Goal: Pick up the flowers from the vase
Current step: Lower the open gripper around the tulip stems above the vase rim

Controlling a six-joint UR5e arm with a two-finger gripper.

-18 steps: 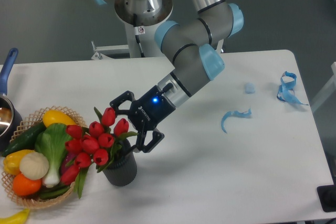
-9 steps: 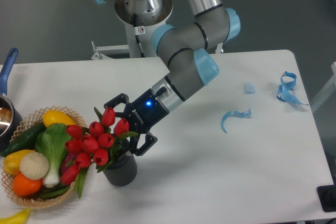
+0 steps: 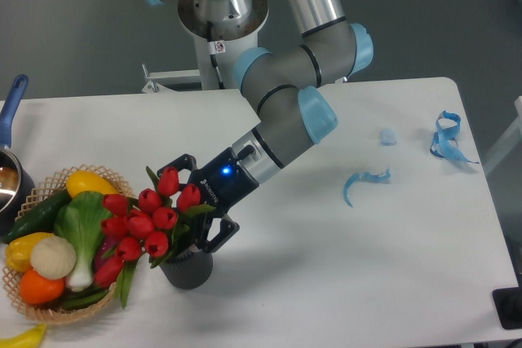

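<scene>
The flowers (image 3: 148, 219), a bunch of red tulip buds with green leaves, stand in the vase (image 3: 190, 267), a short dark grey cylinder near the table's front left. They lean left toward the basket. My gripper (image 3: 190, 204) is open and comes in from the right, just above the vase rim. One finger sits behind the right-hand buds and the other in front of them, by the rim. The jaws straddle those buds and the stems below without closing on them. The stems are mostly hidden by leaves and the gripper.
A wicker basket (image 3: 104, 302) of colourful vegetables touches the flowers on the left. A pot with a blue handle (image 3: 11, 108) sits at the far left edge. Blue ribbon scraps (image 3: 366, 178) (image 3: 445, 138) and a small blue piece (image 3: 387, 136) lie on the right.
The gripper has slid left and down, from beside the bunch to around its right-hand buds over the vase. It stayed open. The flowers and vase have not moved.
</scene>
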